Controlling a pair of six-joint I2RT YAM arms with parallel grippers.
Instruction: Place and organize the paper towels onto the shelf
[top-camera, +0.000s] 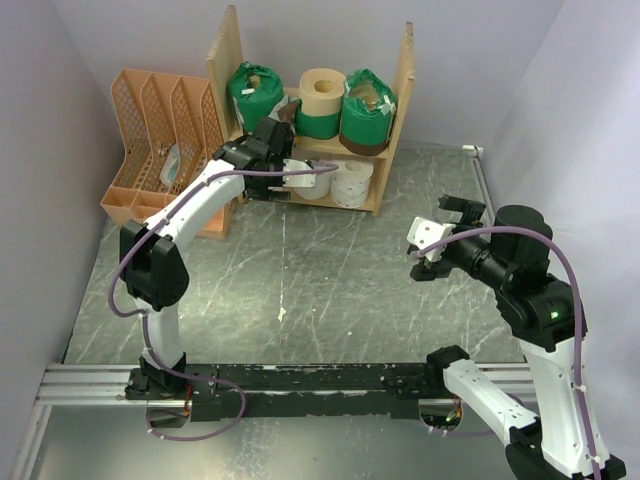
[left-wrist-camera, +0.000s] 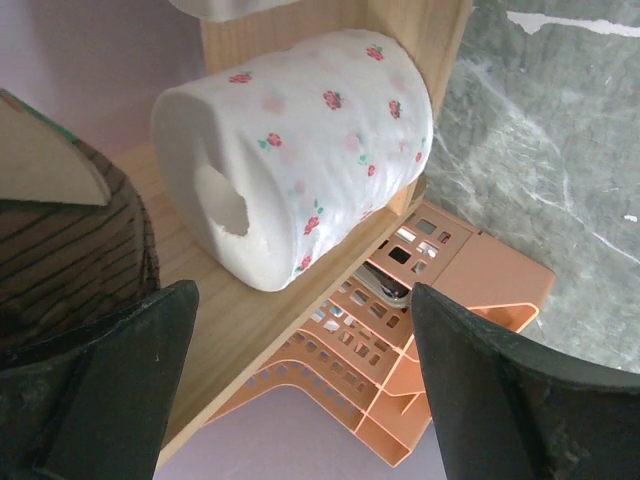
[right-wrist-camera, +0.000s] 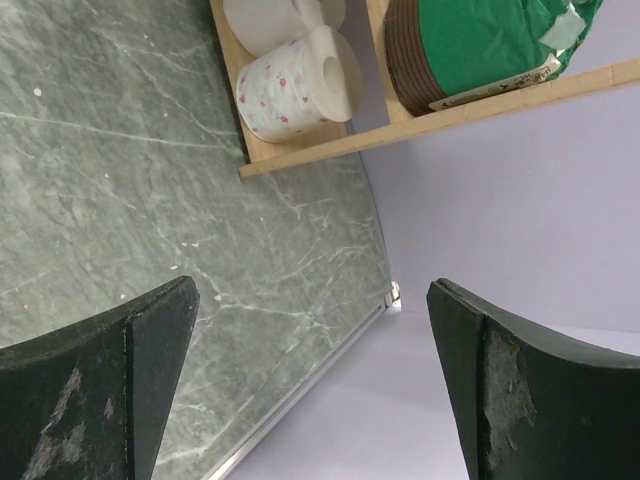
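The wooden shelf (top-camera: 395, 100) stands at the back. Its upper board holds a green-wrapped roll (top-camera: 255, 95), a cream roll (top-camera: 322, 95) and another green-wrapped roll (top-camera: 368, 110). The lower board holds a flowered white roll (top-camera: 350, 182) and another white roll (top-camera: 315, 185). My left gripper (top-camera: 290, 178) is open and empty at the lower board's left end. In the left wrist view a flowered roll (left-wrist-camera: 300, 150) stands upright just beyond the left gripper (left-wrist-camera: 305, 390), with a brown-wrapped roll (left-wrist-camera: 70, 240) beside it. My right gripper (top-camera: 440, 238) is open and empty over the table's right side.
An orange lattice file rack (top-camera: 160, 140) stands left of the shelf and also shows in the left wrist view (left-wrist-camera: 440, 300). The right wrist view shows the shelf's lower rolls (right-wrist-camera: 290, 85), the marble table (right-wrist-camera: 120, 180) and its metal edge by the wall.
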